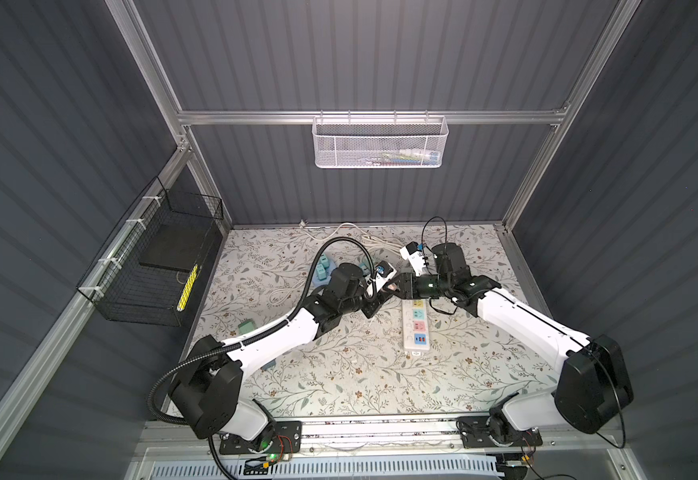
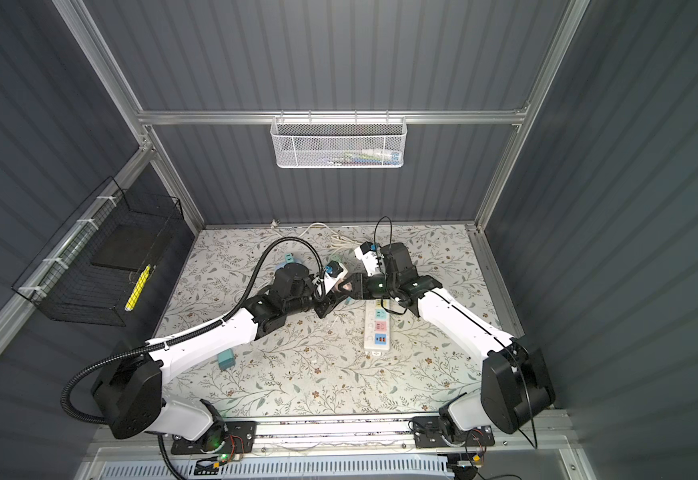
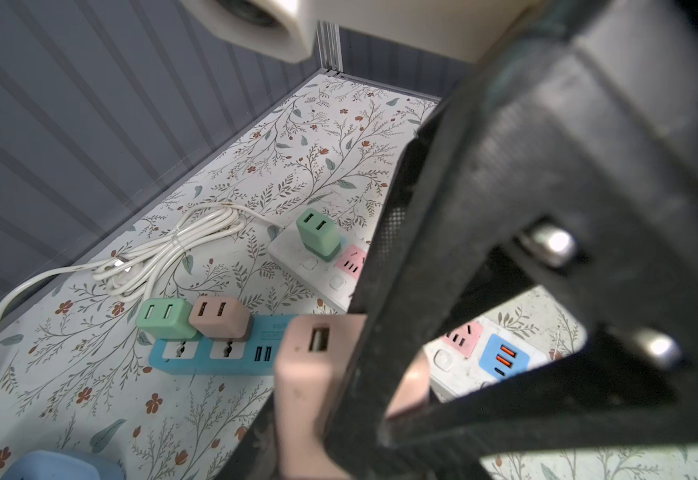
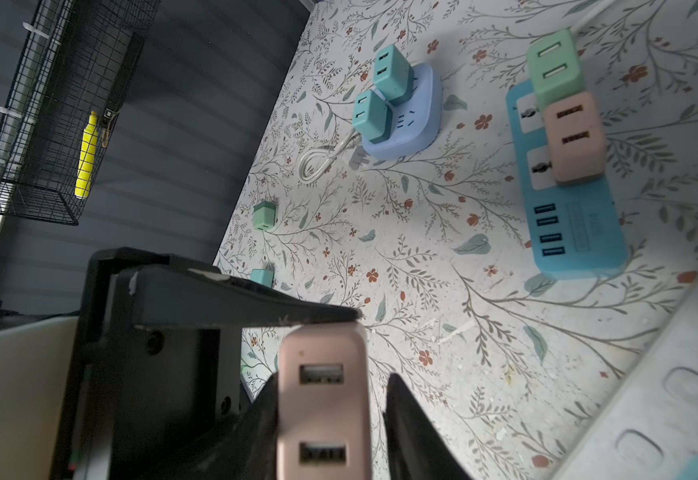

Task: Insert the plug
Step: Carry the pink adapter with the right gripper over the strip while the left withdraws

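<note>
- 1 pink plug (image 4: 322, 399), 2 USB ports facing the R wrist cam, held up off the table near the far end of the white strip (image 1: 414, 328); in both top views it shows only as a pink sliver btwn the two grippers
- L gripper (image 1: 385, 291): pressed together on the pink plug; one dark finger (image 4: 247, 307) lies flat across one side of it, the other finger hidden
- R gripper (image 4: 332, 378): fingers straddle the plug, narrowly spread; one touches it, a thin gap shows at the other, so not clamped
- white strip lies flat on the floral table cover (image 1: 339, 382), w/ a green charger (image 3: 318, 235) plugged in at its far end; pink & blue sockets bare
- blue strip (image 4: 576, 232) just left of the white one, w/ a pale-green charger (image 4: 553, 66) and a pink charger (image 4: 574, 141) side by side in it
- lilac strip (image 4: 414, 124) farther left w/ 2 teal chargers (image 4: 391, 72)
- loose green charger (image 4: 265, 216) on the cover near the L arm
- coiled white cable (image 3: 181, 245) by the back wall
</note>
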Robot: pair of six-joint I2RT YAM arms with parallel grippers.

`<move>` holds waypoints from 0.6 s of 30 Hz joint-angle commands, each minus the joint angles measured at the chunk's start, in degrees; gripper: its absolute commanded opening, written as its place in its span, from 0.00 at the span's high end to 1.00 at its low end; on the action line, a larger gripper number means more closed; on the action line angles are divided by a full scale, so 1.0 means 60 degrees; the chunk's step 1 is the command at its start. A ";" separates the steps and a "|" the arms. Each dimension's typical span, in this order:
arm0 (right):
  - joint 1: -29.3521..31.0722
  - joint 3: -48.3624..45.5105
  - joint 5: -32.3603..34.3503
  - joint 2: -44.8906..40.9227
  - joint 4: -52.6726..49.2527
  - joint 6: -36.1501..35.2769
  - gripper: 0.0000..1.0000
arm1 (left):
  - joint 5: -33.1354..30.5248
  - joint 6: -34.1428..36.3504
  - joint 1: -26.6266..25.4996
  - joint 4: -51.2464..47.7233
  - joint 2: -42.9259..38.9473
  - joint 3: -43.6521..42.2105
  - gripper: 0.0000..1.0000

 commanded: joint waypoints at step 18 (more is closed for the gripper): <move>0.0328 -0.1108 0.5584 -0.0860 0.0050 -0.0912 0.77 | -0.5109 -0.5447 -0.0024 0.1178 -0.2316 -0.2155 0.03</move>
